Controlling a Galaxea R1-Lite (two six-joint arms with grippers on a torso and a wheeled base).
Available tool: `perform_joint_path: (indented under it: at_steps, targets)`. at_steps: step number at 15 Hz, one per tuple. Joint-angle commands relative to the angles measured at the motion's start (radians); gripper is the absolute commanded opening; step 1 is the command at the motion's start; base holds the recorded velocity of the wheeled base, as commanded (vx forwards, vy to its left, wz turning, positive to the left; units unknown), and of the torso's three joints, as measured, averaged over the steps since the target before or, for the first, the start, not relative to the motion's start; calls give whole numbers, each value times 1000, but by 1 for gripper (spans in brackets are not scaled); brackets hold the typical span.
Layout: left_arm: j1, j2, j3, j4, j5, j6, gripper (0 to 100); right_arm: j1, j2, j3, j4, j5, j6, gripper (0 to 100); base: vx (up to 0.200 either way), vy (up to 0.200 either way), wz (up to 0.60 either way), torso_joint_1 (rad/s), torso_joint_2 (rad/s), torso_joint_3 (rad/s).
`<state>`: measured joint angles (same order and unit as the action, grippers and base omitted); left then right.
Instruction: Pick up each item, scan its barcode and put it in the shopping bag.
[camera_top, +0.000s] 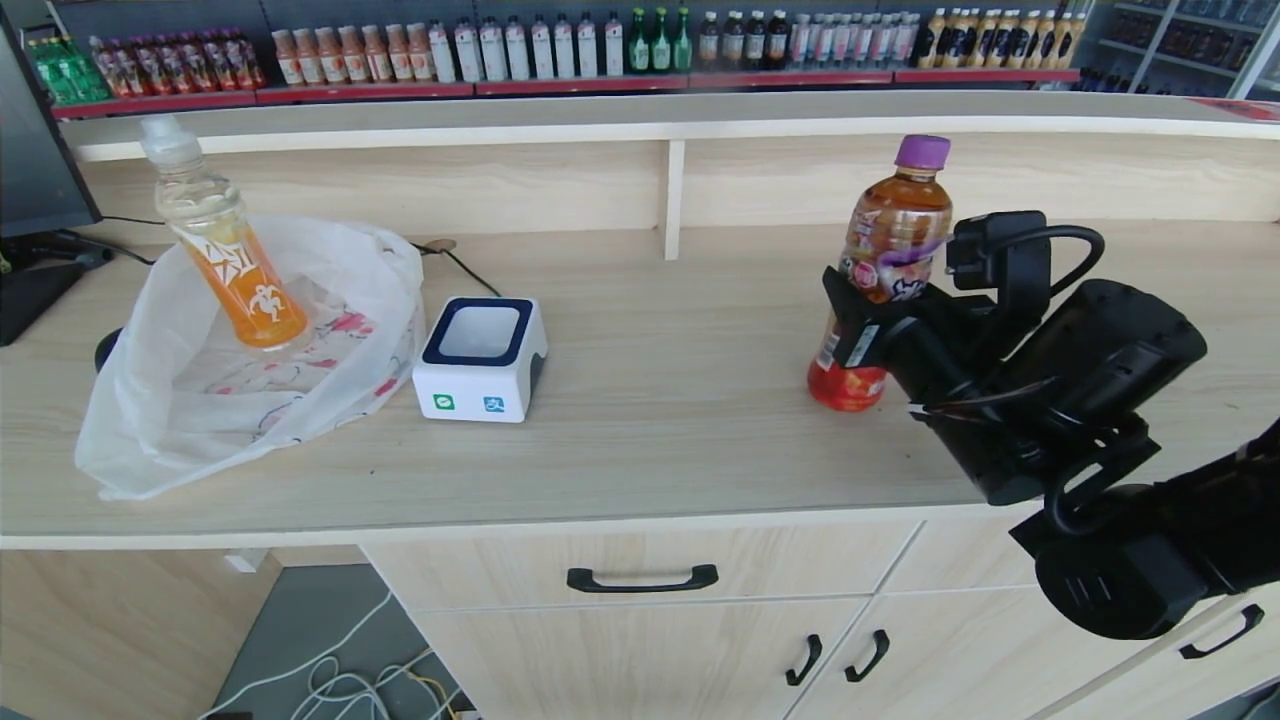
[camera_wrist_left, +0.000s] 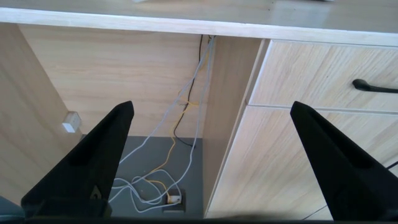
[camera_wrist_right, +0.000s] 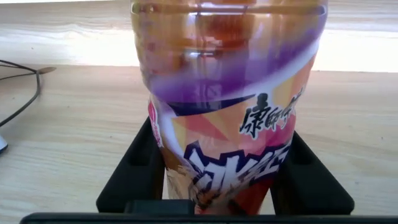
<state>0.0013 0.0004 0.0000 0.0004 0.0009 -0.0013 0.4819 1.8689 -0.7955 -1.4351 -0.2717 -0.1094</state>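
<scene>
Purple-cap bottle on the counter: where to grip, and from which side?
Grip the purple-cap bottle on its straight labelled body, below the shoulder, coming in level from the robot's side. It stands upright on the counter and is round with parallel walls there, while the neck tapers. The right claw sits around that band, one finger on each side.

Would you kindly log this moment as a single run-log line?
right gripper: shut on purple-capped bottle, right part of counter | left gripper: open, in front of counter | scanner: nothing over it | shopping bag: holds orange bottle
</scene>
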Motion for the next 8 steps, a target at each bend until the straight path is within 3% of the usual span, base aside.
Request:
perform_joint_path:
  at_steps: [1, 6, 8]
  targets:
    - [0, 0, 0, 0, 1, 0, 100, 4, -56, 29, -2, 2, -1, 0, 0, 0, 0, 0, 0, 0]
    - [0, 0, 0, 1, -1, 0, 100, 50, -249, 219, -2, 3, 20, 0, 0, 0, 0, 0, 0, 0]
    - [0, 0, 0, 0, 1, 0, 100, 87, -313, 236, -1, 0, 22, 0, 0, 0, 0, 0, 0, 0]
